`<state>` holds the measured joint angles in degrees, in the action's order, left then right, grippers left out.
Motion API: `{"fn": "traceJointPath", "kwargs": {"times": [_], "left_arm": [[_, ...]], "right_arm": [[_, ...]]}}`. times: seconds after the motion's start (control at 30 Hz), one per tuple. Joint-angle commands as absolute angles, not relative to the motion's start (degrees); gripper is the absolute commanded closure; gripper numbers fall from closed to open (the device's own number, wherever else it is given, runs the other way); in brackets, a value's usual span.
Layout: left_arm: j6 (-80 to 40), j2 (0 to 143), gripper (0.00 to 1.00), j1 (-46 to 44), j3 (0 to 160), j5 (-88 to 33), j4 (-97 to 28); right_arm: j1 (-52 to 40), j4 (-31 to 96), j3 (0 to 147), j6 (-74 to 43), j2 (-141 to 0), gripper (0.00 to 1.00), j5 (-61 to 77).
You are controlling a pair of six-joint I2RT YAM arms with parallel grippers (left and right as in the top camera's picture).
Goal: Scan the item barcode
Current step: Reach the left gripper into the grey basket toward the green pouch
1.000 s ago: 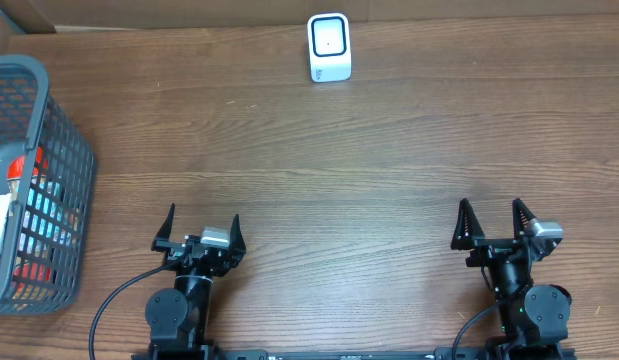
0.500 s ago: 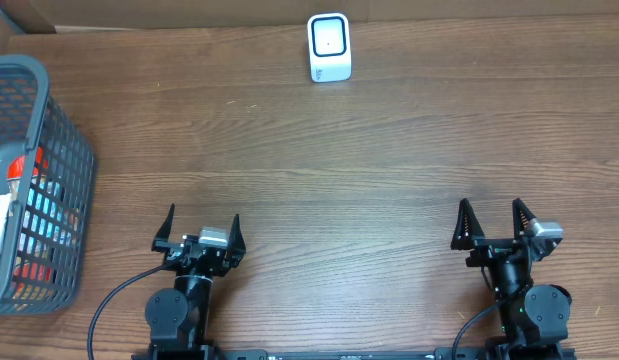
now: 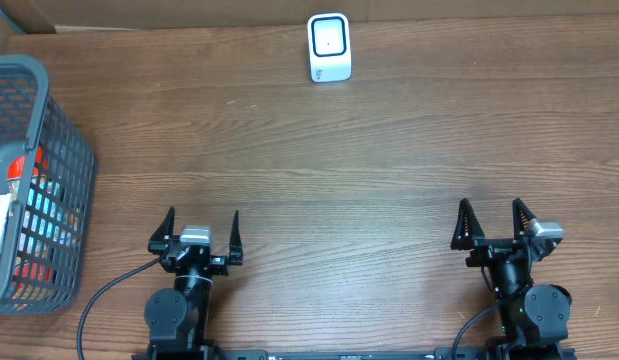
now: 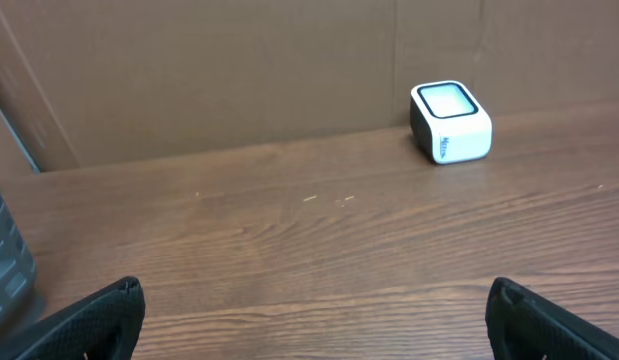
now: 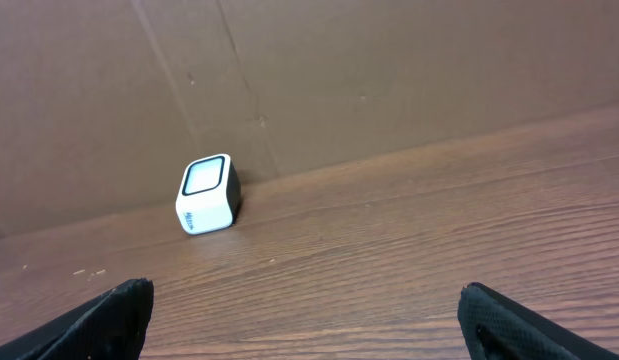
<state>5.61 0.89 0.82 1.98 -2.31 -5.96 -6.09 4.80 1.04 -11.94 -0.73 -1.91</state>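
The white barcode scanner (image 3: pixel 329 47) stands at the far edge of the wooden table, its window facing up; it also shows in the left wrist view (image 4: pixel 450 122) and the right wrist view (image 5: pixel 206 194). Colourful packaged items (image 3: pixel 37 215) lie inside the grey basket (image 3: pixel 69 140) at the left; no barcode shows. My left gripper (image 3: pixel 199 225) hovers near the front edge, open and holding nothing (image 4: pixel 314 290). My right gripper (image 3: pixel 492 222) is at the front right, also open and holding nothing (image 5: pixel 304 290). Both are far from the scanner, but the left one is near the basket.
A brown cardboard wall (image 4: pixel 239 70) runs behind the scanner along the table's far edge. The basket's corner (image 4: pixel 4 260) shows at the left of the left wrist view. Bare wood (image 3: pixel 329 170) lies between the grippers and the scanner.
The left wrist has turned slightly, so its camera housing now sits a little further left between the fingers. The right arm, the scanner and the basket have not moved.
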Motion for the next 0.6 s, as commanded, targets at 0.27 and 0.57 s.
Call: {"fn": "traceJointPath", "kwargs": {"times": [0.27, 0.57], "left_arm": [[1.3, 2.9, 0.0, 0.7, 12.8, -2.4, -12.8], [0.6, 19.5, 0.0, 0.7, 25.3, -6.0, -14.7]], "right_arm": [[-6.4, 4.6, 0.5, -11.9, -0.2, 0.0, -2.3], [-6.4, 4.6, 0.5, -11.9, -0.2, 0.0, -2.3]]}}
